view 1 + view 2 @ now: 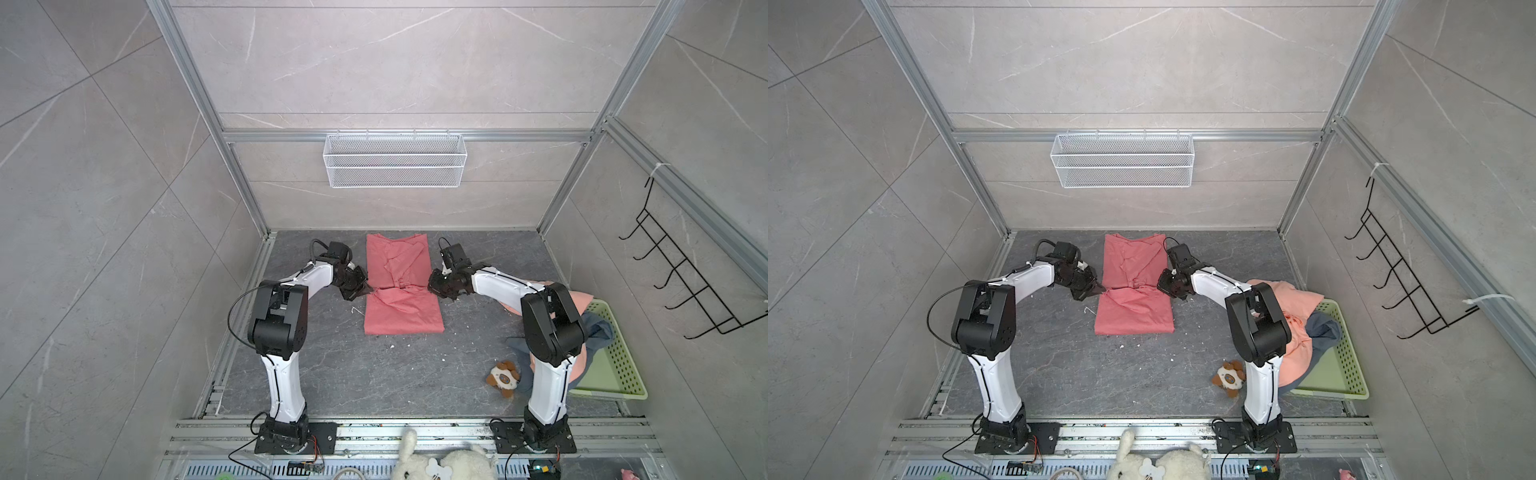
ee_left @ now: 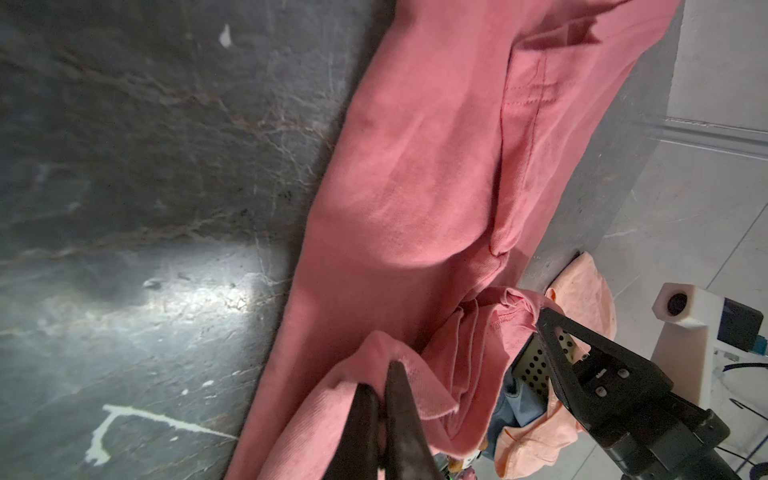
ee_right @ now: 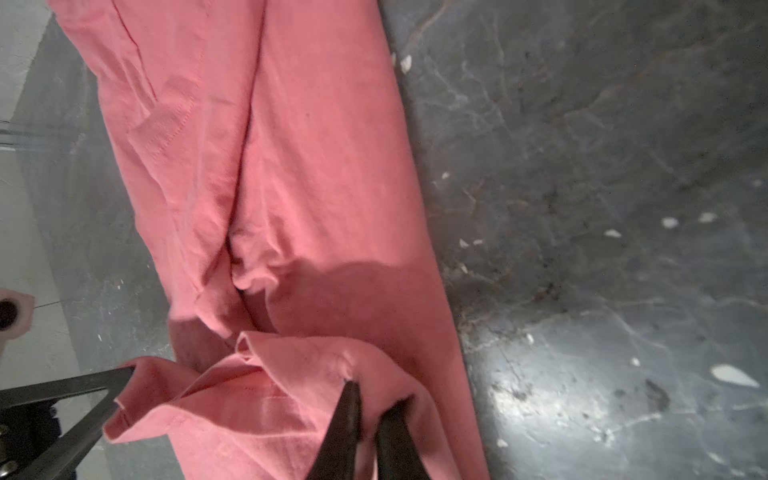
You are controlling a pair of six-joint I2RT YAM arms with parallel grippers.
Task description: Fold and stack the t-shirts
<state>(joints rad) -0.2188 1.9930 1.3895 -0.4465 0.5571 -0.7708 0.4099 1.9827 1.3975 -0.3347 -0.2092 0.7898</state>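
Note:
The coral-red t-shirt (image 1: 401, 316) (image 1: 1133, 316) lies on the dark table as a long narrow strip running away from me, with a creased waist at its middle. My left gripper (image 1: 365, 291) (image 1: 1102, 287) (image 2: 380, 374) is shut on the strip's left edge at that waist. Opposite it, my right gripper (image 1: 430, 286) (image 1: 1158, 284) (image 3: 374, 395) pinches the right edge, its jaws a sliver apart with cloth between them. Both pinched edges are raised a little. A peach t-shirt (image 1: 582, 301) (image 1: 1291, 299) and a blue-grey t-shirt (image 1: 598, 328) (image 1: 1323, 328) lie heaped at the right.
The heap spills over a pale green perforated basket (image 1: 623, 365) (image 1: 1350, 365) behind the right arm. A brown-and-white plush toy (image 1: 503, 377) (image 1: 1228, 376) lies near that arm's base. A white wire basket (image 1: 395, 160) hangs on the back wall, a black hook rack (image 1: 685, 282) on the right wall.

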